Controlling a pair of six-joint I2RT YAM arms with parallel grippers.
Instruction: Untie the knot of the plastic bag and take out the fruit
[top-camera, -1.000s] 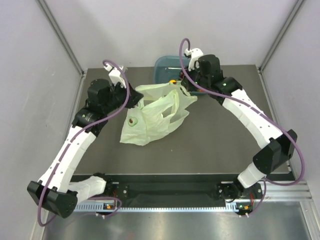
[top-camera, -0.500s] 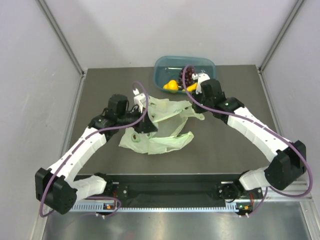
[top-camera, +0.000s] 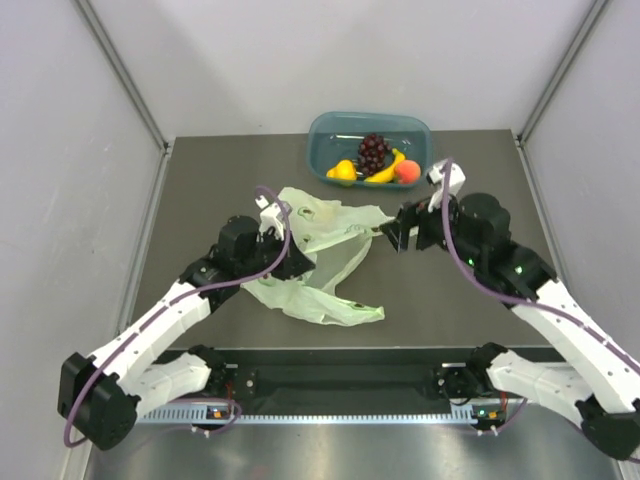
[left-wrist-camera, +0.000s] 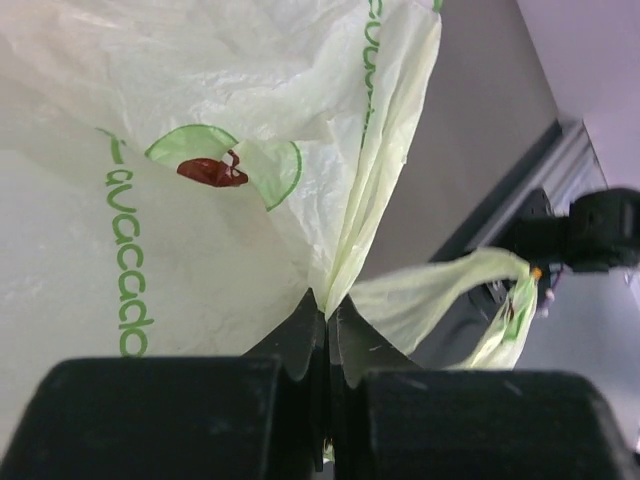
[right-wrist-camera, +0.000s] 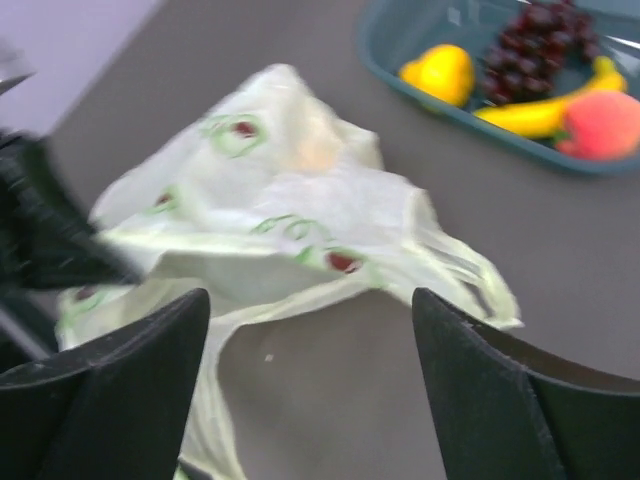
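Observation:
The pale green plastic bag (top-camera: 322, 250) hangs partly open over the dark table, its handle strips loose; no knot shows. My left gripper (top-camera: 296, 263) is shut on a fold of the bag (left-wrist-camera: 200, 150), pinched between its fingertips (left-wrist-camera: 310, 320). My right gripper (top-camera: 394, 239) hovers open at the bag's right edge with nothing between its fingers (right-wrist-camera: 150, 350); below it the bag (right-wrist-camera: 290, 200) is spread out. The fruit sits in the teal tub: purple grapes (top-camera: 375, 152), a yellow fruit (top-camera: 343, 170), a banana (top-camera: 386, 170) and a peach (top-camera: 406, 172).
The teal tub (top-camera: 335, 130) stands at the table's far edge, behind the bag; its rim (right-wrist-camera: 385, 50) shows at the top of the right wrist view. Grey walls close in the table on both sides and behind.
My right gripper has opened and drawn back from over the tub to the bag's right edge, uncovering the fruit there. My left gripper carried the bag rightward and down; the bag now hangs lower.

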